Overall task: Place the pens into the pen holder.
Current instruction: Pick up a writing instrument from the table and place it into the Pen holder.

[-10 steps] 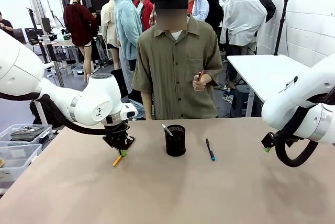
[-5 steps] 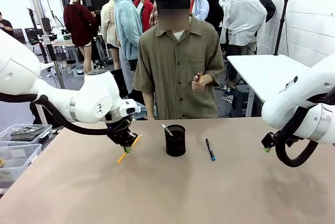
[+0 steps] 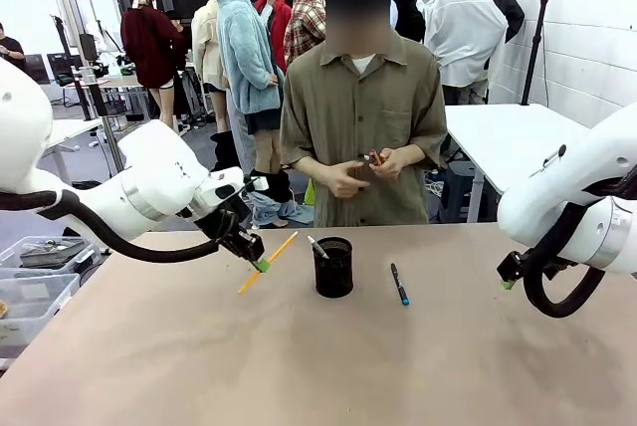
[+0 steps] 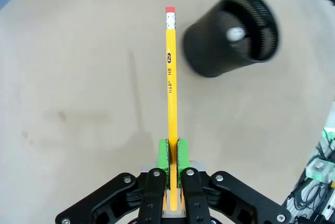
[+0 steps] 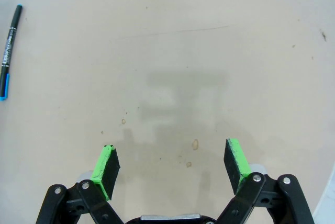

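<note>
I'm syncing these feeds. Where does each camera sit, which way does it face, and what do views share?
Front view: fixed on the robot's side, facing across the table to the person; both arms show, left jaws shut on the yellow pencil.
Left wrist view: on the left wrist, looking along its jaws down at pencil and pen holder.
Right wrist view: on that wrist, looking down past the open right jaws at the blue-tipped pen.
Shared: front and left wrist both show pencil and holder.

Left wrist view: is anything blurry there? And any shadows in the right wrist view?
Left wrist view: the pen holder is smeared, while the yellow pencil and its print read sharp. Right wrist view: a soft grey shadow lies on the table.
</note>
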Available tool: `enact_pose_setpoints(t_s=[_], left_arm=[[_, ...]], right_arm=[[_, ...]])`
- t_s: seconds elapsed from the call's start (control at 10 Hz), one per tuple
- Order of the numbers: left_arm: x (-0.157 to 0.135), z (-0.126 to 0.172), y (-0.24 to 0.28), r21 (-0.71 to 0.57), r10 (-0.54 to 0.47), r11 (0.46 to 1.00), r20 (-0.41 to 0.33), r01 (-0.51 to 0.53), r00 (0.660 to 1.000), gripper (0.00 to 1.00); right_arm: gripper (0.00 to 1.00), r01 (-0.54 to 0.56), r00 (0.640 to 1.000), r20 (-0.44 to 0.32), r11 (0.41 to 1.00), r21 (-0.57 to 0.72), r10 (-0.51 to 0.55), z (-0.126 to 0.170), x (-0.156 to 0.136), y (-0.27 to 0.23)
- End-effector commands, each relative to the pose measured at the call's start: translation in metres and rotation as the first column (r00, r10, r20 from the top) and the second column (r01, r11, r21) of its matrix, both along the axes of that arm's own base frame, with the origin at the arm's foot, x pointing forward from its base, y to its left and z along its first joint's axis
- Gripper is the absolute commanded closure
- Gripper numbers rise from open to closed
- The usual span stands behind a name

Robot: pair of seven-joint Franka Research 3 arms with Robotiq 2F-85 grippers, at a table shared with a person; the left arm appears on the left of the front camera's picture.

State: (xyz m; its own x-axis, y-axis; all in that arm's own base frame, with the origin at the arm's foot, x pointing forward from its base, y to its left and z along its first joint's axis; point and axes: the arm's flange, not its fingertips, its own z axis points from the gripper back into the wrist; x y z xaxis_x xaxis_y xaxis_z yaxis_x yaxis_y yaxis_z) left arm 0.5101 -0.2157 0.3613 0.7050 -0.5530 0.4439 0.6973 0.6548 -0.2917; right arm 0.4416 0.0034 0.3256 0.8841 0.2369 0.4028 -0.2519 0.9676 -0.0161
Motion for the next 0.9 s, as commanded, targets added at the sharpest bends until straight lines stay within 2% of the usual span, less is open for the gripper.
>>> enact_pose_setpoints(t_s=[0.0, 0.1, 0.3, 0.4, 0.5, 0.7, 0.8], left_arm=[[-0.004, -0.006, 0.02, -0.154, -0.14, 0.979, -0.004, 0.137, 0.99, 1.0], [-0.003, -0.005, 0.022, -0.225, -0.189, 0.955, 0.036, 0.193, 0.981, 1.0], [-0.005, -0.007, 0.023, -0.292, -0.3, 0.907, 0.06, 0.304, 0.952, 1.0], [-0.004, -0.009, 0.022, -0.26, -0.28, 0.923, 0.047, 0.283, 0.959, 1.0], [-0.003, -0.002, 0.012, -0.249, -0.237, 0.937, 0.066, 0.247, 0.969, 1.0], [-0.005, -0.005, 0.017, -0.269, -0.267, 0.924, 0.058, 0.273, 0.962, 1.0], [-0.01, -0.004, 0.012, -0.311, -0.366, 0.874, 0.089, 0.375, 0.926, 1.0]], right_arm=[[0.0, -0.011, 1.0, 0.004, 1.0, -0.008, 0.011, 0.001, 0.0, 0.0], [0.0, -0.011, 1.0, 0.004, 1.0, -0.008, 0.011, 0.001, 0.0, 0.0], [0.0, -0.011, 1.0, 0.004, 1.0, -0.008, 0.011, 0.001, 0.0, 0.0], [0.0, -0.011, 1.0, 0.004, 1.0, -0.008, 0.011, 0.001, 0.0, 0.0], [0.0, -0.011, 1.0, 0.004, 1.0, -0.008, 0.011, 0.001, 0.0, 0.0], [0.0, -0.011, 1.0, 0.004, 1.0, -0.008, 0.011, 0.001, 0.0, 0.0], [0.0, -0.011, 1.0, 0.004, 1.0, -0.008, 0.011, 0.001, 0.0, 0.0]])
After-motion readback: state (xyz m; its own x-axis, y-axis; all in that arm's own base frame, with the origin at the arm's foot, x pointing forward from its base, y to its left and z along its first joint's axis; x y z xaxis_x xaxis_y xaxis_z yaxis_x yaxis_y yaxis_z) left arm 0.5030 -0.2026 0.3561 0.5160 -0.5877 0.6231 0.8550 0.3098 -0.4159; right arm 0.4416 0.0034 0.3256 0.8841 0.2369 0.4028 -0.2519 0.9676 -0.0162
